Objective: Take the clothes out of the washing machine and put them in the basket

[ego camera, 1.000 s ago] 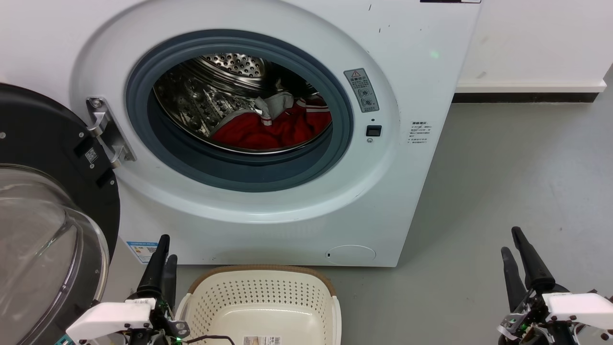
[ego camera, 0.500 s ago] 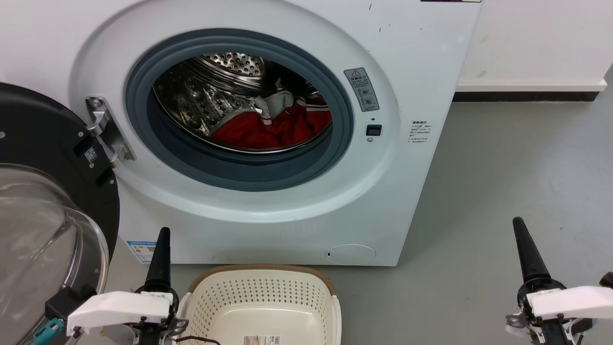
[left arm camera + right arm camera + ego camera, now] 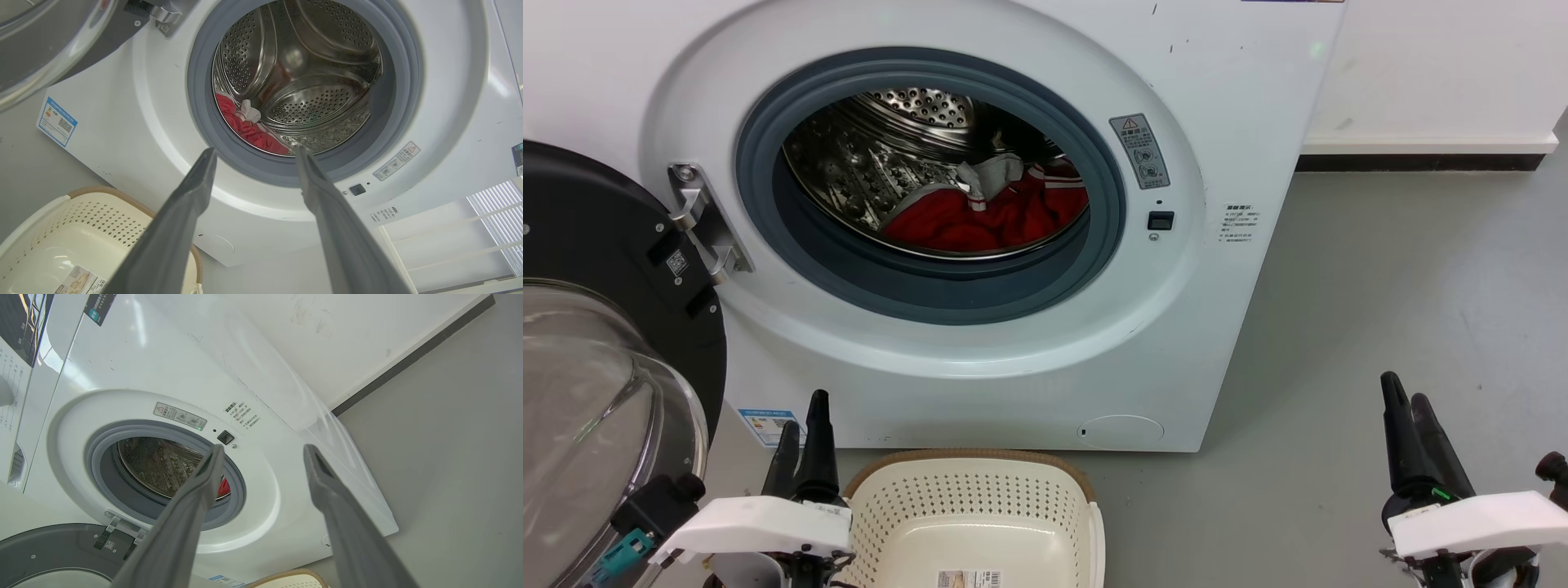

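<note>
Grey floor (image 3: 1380, 286) at right of frame. Washer (image 3: 1013, 400) at centre, door (image 3: 588, 237) swung open at left. Jersey (image 3: 980, 224) lay inside drum (image 3: 874, 163). Basket (image 3: 968, 498) stood bottom centre. Left gripper (image 3: 803, 411) lower left, right gripper (image 3: 1404, 389) lower right: both spread apart, holding nothing.

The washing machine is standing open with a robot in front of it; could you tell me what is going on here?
The robot is set to unload the washing machine. Its door is swung open to the left, and a red jersey lies in the drum, not yet touched. The basket in front holds no clothes. The left gripper and right gripper hover low, open, holding nothing.
</note>
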Motion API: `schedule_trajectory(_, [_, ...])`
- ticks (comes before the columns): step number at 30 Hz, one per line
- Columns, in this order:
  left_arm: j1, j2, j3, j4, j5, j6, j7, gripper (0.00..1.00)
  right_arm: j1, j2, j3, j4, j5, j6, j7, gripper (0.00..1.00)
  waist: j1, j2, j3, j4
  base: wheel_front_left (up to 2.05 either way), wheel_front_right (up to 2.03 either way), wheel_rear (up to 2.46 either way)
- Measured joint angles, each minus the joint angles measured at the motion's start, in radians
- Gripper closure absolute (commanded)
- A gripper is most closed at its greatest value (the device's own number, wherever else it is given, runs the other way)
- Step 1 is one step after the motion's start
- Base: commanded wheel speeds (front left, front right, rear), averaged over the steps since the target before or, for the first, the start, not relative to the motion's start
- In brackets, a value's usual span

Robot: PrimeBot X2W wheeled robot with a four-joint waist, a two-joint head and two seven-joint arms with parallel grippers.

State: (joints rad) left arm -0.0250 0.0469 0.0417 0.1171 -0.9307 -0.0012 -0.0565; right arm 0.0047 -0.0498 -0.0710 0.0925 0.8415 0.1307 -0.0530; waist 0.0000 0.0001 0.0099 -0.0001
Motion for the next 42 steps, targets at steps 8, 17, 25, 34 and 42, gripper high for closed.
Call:
schedule_trajectory(8, [0.008,0.000,-0.011,-0.014,0.119,0.019,-0.026,0.00,0.016,0.000,0.010,-0.031,-0.138,0.000,-0.027,0.00,0.0000,0.0000,0.002,0.001,0.00,0.00,0.00])
schedule_trajectory(17, [0.021,0.001,-0.023,-0.021,0.240,0.032,-0.053,0.00,0.025,0.000,0.016,-0.054,-0.269,0.000,-0.054,0.00,0.0001,0.0000,0.002,0.003,0.00,0.00,0.00])
schedule_trajectory(25, [0.033,0.001,-0.031,-0.028,0.340,0.046,-0.075,0.00,0.041,0.000,0.021,-0.071,-0.376,0.000,-0.077,0.00,0.0000,0.0000,0.002,0.003,0.00,0.00,0.00])
schedule_trajectory(34, [0.041,0.001,-0.041,-0.032,0.441,0.052,-0.098,0.00,0.057,0.000,0.027,-0.091,-0.484,0.000,-0.099,0.00,0.0000,0.0000,0.003,0.003,0.00,0.00,0.00])
schedule_trajectory(42, [0.051,0.001,-0.047,-0.038,0.510,0.063,-0.119,0.00,0.065,0.000,0.030,-0.101,-0.574,0.000,-0.122,0.00,0.0000,0.0000,0.002,0.003,0.00,0.00,0.00])
